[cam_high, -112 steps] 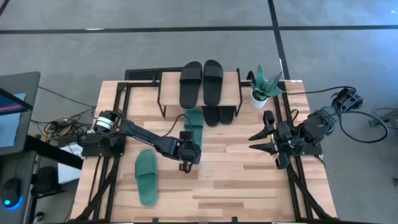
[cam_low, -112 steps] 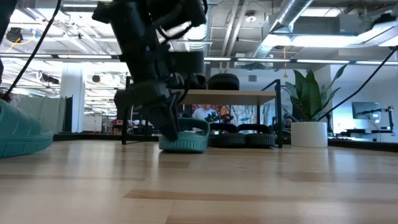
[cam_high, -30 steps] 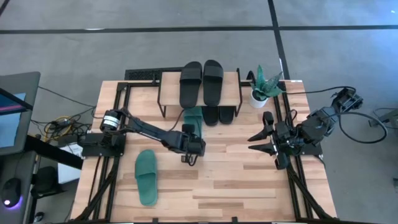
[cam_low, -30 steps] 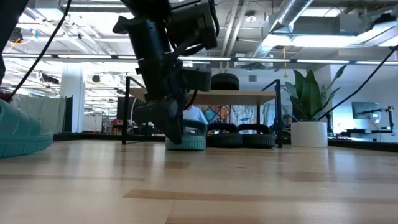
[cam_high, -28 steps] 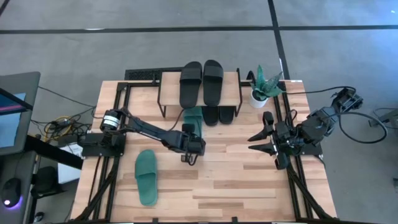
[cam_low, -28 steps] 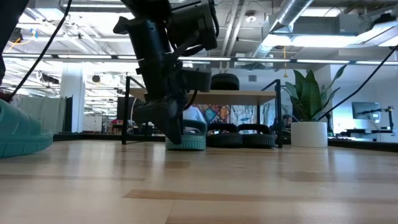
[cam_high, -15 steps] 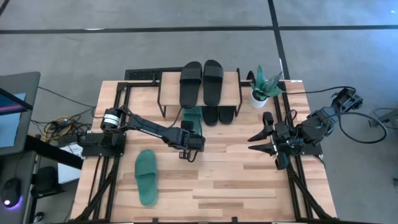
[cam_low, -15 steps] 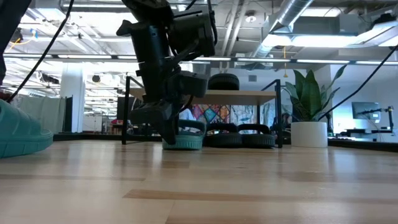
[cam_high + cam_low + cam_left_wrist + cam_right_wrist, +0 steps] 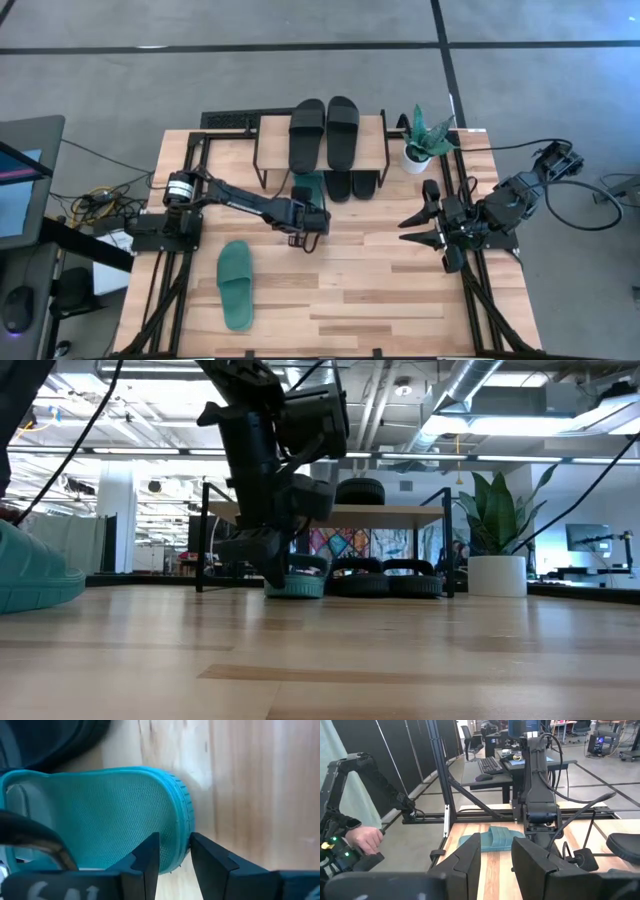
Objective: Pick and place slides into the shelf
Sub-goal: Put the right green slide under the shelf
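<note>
Green slide (image 9: 100,815) pinched at its edge by the left gripper (image 9: 172,852) beside the shelf (image 9: 322,150); such a shallow grip risks slipping; right gripper (image 9: 425,228) idles, fingers apart

We see only the heel end of the dark green rubber slide (image 9: 309,186) in the high view; its front is hidden under the light wood plank shelf (image 9: 275,145). The left gripper (image 9: 303,222) covers part of that heel. The two black rubber slides (image 9: 353,185) beneath the shelf show only their heels.
</note>
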Tool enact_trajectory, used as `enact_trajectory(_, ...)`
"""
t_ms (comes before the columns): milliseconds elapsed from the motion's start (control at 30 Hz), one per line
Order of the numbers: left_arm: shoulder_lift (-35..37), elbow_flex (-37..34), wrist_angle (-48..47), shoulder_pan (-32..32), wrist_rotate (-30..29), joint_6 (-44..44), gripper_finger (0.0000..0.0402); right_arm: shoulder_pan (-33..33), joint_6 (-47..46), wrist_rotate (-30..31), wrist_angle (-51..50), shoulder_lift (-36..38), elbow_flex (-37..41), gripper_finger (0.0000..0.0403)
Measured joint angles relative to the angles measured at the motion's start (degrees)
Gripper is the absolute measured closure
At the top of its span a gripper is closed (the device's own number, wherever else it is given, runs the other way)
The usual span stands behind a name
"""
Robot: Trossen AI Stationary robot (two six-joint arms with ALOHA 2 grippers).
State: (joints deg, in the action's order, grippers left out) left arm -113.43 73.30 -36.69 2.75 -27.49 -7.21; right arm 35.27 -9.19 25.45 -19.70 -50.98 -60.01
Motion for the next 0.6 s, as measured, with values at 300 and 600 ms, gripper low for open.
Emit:
enact_trajectory(300, 0.0, 0.0, -0.04, -2.41, -0.17, -5.17, 0.0301, 0.0, 0.07, 0.11, 0.0, 0.0, 0.0, 0.0305)
enact_trajectory(600, 0.07, 0.0, -1.94, -5.57, -0.22, -13.5, 0.0301, -0.04, 0.13, 0.13, 0.0, 0.0, 0.0, 0.0305)
